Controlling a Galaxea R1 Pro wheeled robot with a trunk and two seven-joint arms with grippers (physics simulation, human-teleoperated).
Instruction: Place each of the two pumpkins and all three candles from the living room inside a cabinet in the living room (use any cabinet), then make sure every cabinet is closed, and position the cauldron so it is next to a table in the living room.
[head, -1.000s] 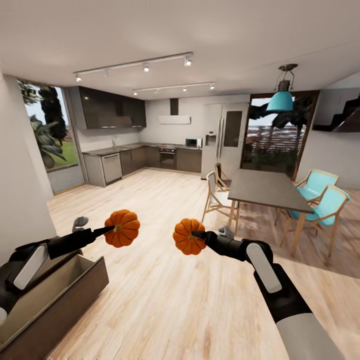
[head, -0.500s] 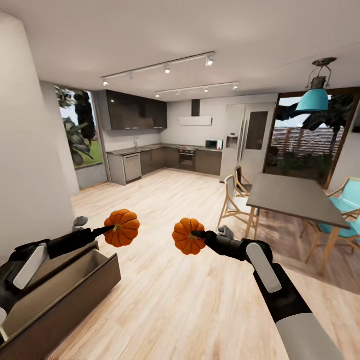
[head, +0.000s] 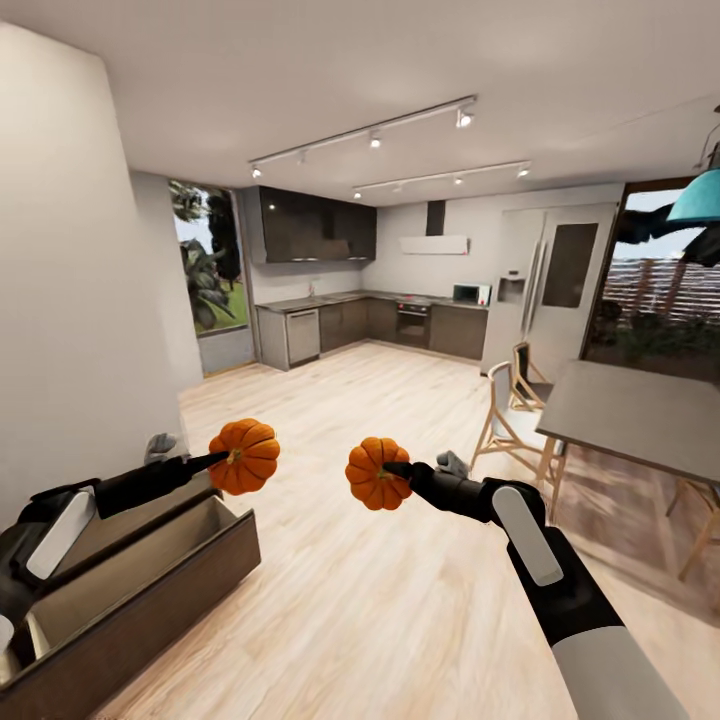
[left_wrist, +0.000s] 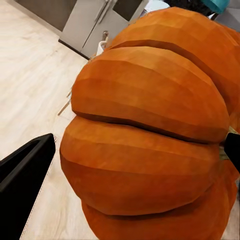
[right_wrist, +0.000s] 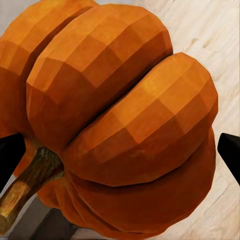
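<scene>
Beside open cabinet (head: 150, 590), dining table (head: 630, 420) right.

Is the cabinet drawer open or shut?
Open: the drawer juts out from the cabinet front, its pale inside showing. Contents: cannot tell; the part visible looks bare.

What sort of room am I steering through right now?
Likely an open-plan home living and dining area joined to a kitchen: dark grey kitchen cupboards with a built-in oven at the back, a grey dining table with wooden chairs, and pale wood flooring.
</scene>
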